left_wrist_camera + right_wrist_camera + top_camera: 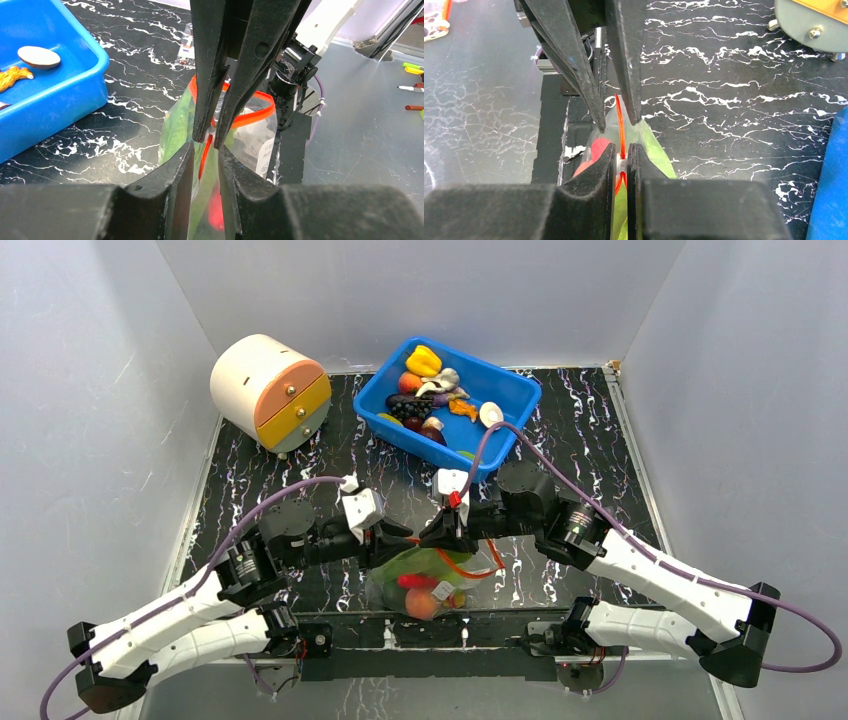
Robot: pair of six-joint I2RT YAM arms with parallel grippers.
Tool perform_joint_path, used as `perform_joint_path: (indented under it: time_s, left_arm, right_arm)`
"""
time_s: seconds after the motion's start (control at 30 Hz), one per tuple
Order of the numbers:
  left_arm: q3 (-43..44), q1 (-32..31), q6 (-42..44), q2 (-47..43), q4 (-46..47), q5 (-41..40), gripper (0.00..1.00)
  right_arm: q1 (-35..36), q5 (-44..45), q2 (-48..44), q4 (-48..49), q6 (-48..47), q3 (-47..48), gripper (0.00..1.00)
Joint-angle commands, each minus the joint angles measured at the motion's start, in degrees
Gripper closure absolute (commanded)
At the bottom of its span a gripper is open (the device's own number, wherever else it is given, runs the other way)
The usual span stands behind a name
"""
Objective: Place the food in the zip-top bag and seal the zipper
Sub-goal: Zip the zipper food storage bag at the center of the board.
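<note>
The clear zip-top bag [395, 590] hangs between my two grippers near the front edge of the table. It holds long green leaves [420, 562], a red chili [415, 581] and an orange-pink peach [422, 604]. Its orange-red zipper [478, 568] loops out to the right. My right gripper [622, 150] is shut on the white slider [620, 162] of the zipper [619, 117]. My left gripper [205, 147] faces it tip to tip, its jaws a narrow gap apart on either side of the zipper [255, 116], not pinching it.
A blue bin [520, 400] with several more toy foods, among them a yellow pepper [423, 360], stands at the back centre. A round cream drawer unit [268, 390] stands at the back left. Grey walls close in both sides.
</note>
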Motion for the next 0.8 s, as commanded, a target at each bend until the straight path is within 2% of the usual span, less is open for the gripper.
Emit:
perform_joint_path:
  time_s: [0.0,0.23,0.57,0.67,0.77]
  left_arm:
    - [3.53,-0.05,1.53,1.77,0.43,1.83,0.75]
    - [6.04,-0.05,4.84,4.47,-4.99,3.28,0.65]
    - [7.79,-0.05,6.82,5.56,-10.09,7.00,0.68]
    - [7.67,-0.10,7.32,5.51,-9.82,7.25,0.78]
    - [7.33,-0.10,7.59,5.34,-8.84,7.14,0.98]
  right_arm:
    - [-0.16,-3.29,-0.61,3.00,-0.75,2.88,1.00]
    - [-0.16,-2.81,-1.57,3.54,-0.79,1.71,1.00]
    - [-0.17,-3.88,-1.43,3.14,-1.49,1.53,1.00]
    - [-0.17,-4.31,-1.55,3.35,-1.40,1.41,1.00]
    - [-0.18,-4.37,-1.65,3.19,-1.16,1.39,1.00]
